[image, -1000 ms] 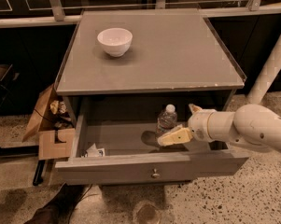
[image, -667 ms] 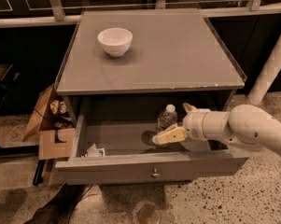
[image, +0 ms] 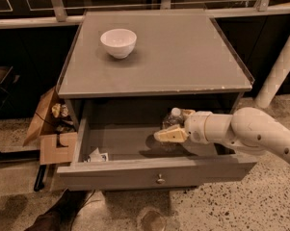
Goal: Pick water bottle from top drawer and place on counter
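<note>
The top drawer point(image: 135, 173) is pulled open below the counter point(image: 178, 57). The water bottle point(image: 171, 119) stands upright in the drawer's right half, its white cap just under the counter's front edge. My gripper point(image: 176, 125) reaches into the drawer from the right. It is open, with one beige finger point(image: 166, 135) in front of the bottle and the other point(image: 187, 113) behind it. I cannot tell whether they touch it. My white arm hides the drawer's right end.
A white bowl point(image: 118, 42) sits on the counter's back left. A crumpled white wrapper point(image: 97, 155) lies in the drawer's front left corner. An open cardboard box point(image: 50, 129) stands on the floor at left. A white post point(image: 279, 71) rises at right.
My gripper has moved left and deeper into the drawer, so its fingers now straddle the bottle. The bottle has stayed in place.
</note>
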`<state>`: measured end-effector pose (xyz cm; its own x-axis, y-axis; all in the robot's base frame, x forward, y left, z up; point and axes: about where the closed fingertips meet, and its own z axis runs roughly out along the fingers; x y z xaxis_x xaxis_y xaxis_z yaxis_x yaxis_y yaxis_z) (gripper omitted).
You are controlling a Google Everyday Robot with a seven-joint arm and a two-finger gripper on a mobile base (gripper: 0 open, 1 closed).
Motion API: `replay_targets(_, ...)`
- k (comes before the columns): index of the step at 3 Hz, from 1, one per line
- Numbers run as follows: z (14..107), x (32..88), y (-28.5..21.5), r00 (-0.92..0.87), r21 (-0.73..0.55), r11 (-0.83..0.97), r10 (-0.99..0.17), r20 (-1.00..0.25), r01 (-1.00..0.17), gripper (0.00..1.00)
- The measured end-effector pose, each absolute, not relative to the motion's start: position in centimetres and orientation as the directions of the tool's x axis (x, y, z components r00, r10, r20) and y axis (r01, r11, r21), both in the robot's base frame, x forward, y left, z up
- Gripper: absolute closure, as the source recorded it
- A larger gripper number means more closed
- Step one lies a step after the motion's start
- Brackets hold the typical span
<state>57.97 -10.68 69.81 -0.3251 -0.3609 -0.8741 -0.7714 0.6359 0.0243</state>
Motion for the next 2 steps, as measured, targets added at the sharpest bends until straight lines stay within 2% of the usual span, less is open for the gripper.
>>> replay_targets(1, 69.81, 57.97, -10.68, -0.325, 0.024, 0.636, -0.361, -0.874, -0.771, 0.47)
replay_targets(2, 70.01, 57.91, -10.63, -0.323, 0.025, 0.633, -0.36, -0.875, -0.774, 0.78)
